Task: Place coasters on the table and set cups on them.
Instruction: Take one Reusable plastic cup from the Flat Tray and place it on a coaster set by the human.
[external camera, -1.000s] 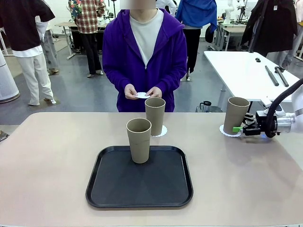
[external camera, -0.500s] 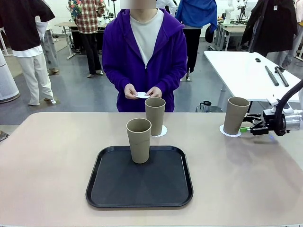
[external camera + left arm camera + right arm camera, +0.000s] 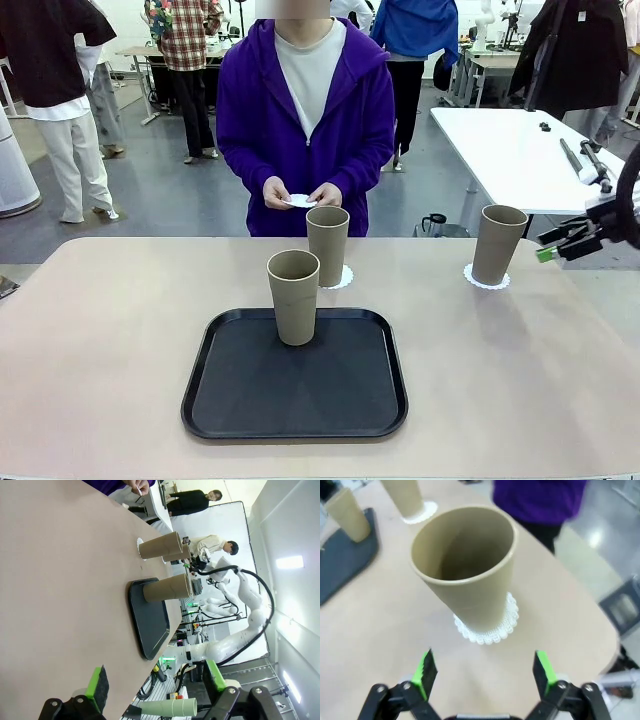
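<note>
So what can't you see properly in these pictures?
- Front view: the small white thing in the person's hands is too small, and too covered by fingers, to tell what it is.
- Front view: the middle cup hides most of its coaster.
- Front view: the picture's right edge cuts off everything behind the right gripper.

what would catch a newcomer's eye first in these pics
Three tall tan matte tumblers stand out: one on the black rectangular tray at the middle of the beige table, one on a white lacy paper doily just behind the tray, one on another doily at the far right. The black right gripper with green pads hangs open beside that last tumbler, not touching it. Opposite, a person in purple holds a third doily.
</note>
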Controlling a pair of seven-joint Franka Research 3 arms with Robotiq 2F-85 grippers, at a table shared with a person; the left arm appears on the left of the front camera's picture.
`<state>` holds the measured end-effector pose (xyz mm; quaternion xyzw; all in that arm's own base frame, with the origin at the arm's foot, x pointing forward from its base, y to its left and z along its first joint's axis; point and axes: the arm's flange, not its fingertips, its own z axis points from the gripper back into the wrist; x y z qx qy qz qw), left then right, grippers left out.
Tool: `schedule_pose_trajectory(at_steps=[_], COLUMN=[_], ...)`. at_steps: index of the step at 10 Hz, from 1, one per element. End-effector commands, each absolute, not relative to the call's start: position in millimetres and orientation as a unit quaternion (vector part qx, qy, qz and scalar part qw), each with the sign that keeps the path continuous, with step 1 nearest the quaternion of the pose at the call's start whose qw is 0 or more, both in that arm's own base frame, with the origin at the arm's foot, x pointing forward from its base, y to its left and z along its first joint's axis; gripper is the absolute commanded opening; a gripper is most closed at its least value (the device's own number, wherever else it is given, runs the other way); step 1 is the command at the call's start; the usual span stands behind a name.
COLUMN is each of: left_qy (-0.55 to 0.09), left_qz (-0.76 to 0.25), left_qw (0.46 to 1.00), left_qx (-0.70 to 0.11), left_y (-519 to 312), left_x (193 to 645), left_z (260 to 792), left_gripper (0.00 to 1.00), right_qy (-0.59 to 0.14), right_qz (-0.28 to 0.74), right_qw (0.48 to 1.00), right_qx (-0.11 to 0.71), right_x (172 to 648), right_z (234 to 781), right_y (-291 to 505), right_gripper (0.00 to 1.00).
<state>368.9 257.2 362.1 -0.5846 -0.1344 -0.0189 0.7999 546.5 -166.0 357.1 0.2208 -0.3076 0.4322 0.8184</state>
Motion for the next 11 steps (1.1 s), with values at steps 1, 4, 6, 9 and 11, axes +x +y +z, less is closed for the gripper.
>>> schedule_pose_trajectory(at_steps=[1, 4, 6, 9, 11], left_qy=[-0.135, -0.135, -0.135, -0.135, -0.135], left_qz=[-0.019, -0.019, -0.019, -0.019, -0.019], left_qw=[0.800, 0.800, 0.800, 0.800, 0.800], left_qx=[-0.584, -0.584, -0.584, -0.584, -0.584], left_y=[258.6, 258.6, 258.6, 258.6, 258.6], left_x=[368.7, 368.7, 368.7, 368.7, 368.7], left_z=[364.3, 364.3, 364.3, 364.3, 364.3], left_gripper=[1.00, 1.00, 1.00, 1.00, 1.00], right_qy=[-0.200, -0.161, -0.140, -0.090, -0.097], right_qz=[0.402, 0.409, 0.384, 0.315, 0.251], right_qw=[0.875, 0.891, 0.912, 0.944, 0.962], right_qx=[0.183, 0.108, 0.044, -0.030, -0.041], right_x=[516.0, 464.0, 444.5, 438.0, 439.8], right_z=[396.9, 460.8, 480.6, 507.0, 506.4], right_y=[-121.9, -50.5, -8.5, 24.1, 21.9], right_gripper=[1.00, 1.00, 1.00, 1.00, 1.00])
